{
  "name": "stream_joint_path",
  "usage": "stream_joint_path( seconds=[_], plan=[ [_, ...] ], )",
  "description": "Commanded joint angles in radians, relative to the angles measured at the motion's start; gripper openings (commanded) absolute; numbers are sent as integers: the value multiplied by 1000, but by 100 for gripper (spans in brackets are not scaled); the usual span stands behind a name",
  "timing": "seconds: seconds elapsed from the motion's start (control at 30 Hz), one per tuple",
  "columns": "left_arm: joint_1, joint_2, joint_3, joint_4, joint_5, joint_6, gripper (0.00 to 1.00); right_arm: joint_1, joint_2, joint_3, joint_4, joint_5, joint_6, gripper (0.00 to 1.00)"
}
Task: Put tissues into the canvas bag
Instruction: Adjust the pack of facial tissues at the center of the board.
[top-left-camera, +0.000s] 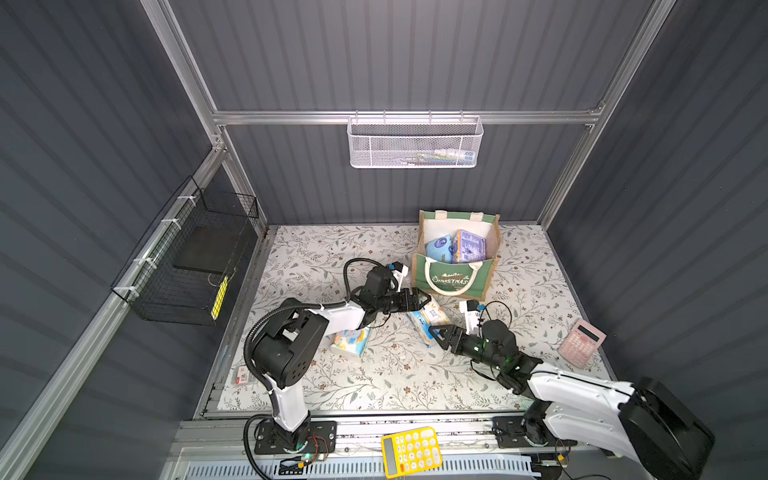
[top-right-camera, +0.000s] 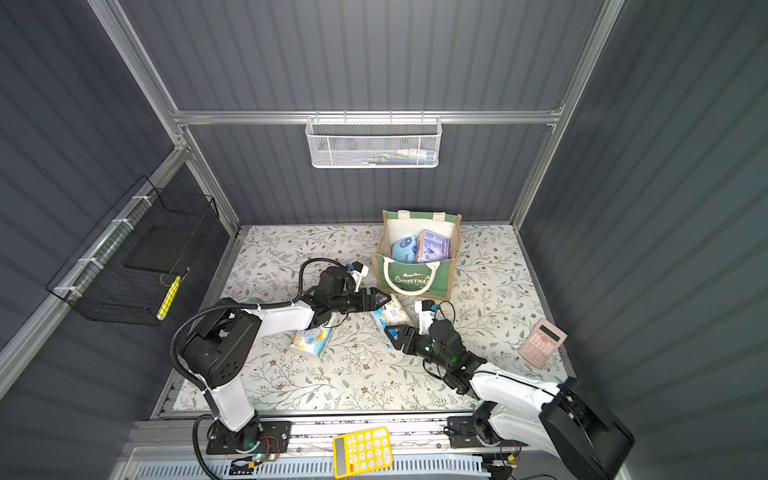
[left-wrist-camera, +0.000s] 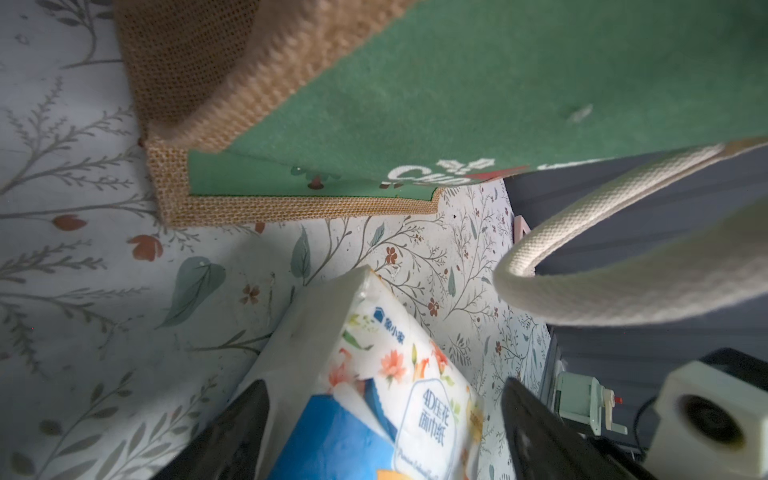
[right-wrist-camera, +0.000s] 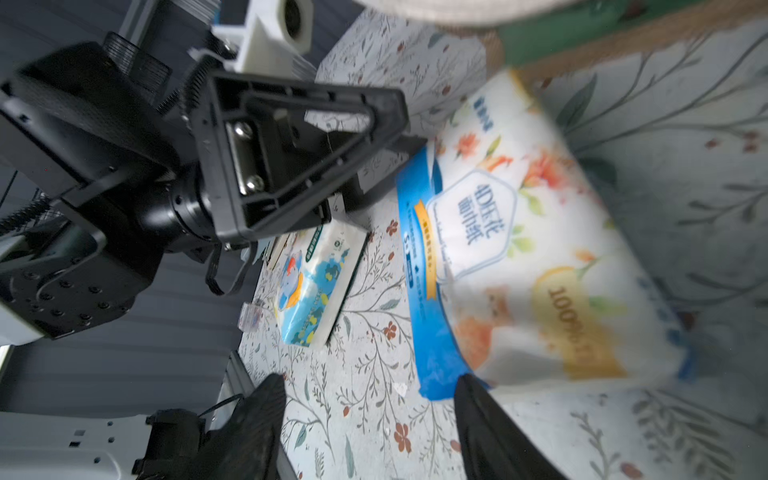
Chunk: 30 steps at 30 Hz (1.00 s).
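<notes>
The canvas bag stood upright toward the back of the flowered tabletop. Its mouth was open, its green lettered front faced the arms, and a white rope handle hung down over that front. Two packs of tissues sat inside it side by side, a light blue pack and a lavender pack. Just in front of the bag lay the white-blue-orange pack, angled across the tabletop between the two arms. The left tool was at the pack's end nearer the bag, its jaws spread wide with the pack between them. In the left wrist view one finger sat against the pack's side while the other stood slightly off it, so no grip showed. The right tool was at the opposite end, jaws apart and empty, with a corner of the pack just beside one fingertip in the right wrist view. The cartoon-printed pack lay on the tabletop beside the left arm, partly under its forearm in both top views. A pink calculator lay near the tabletop's right edge. A yellow calculator lay on the frame between the arm bases.
</notes>
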Motion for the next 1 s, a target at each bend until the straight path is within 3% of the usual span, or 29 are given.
stream_joint_path(
  seconds=[0.0, 0.23, 0.67, 0.83, 0.97],
  plan=[
    [-31, -66, -19, -64, -36, 22, 88, -21, -87, 13, -183, 127, -110, 71],
    [-64, -149, -73, -112, -121, 25, 88, -158, -120, 9, -197, 76, -174, 76],
    [-111, -232, -129, -191, -259, -58, 89, -276, 51, 30, 12, -58, -281, 89],
    [-139, -224, -162, -152, -267, -134, 90, -281, 183, 65, 103, -140, -261, 88],
    [-147, -194, -180, -76, -251, -177, 90, -280, 263, 86, 161, -208, -228, 81]
  ],
)
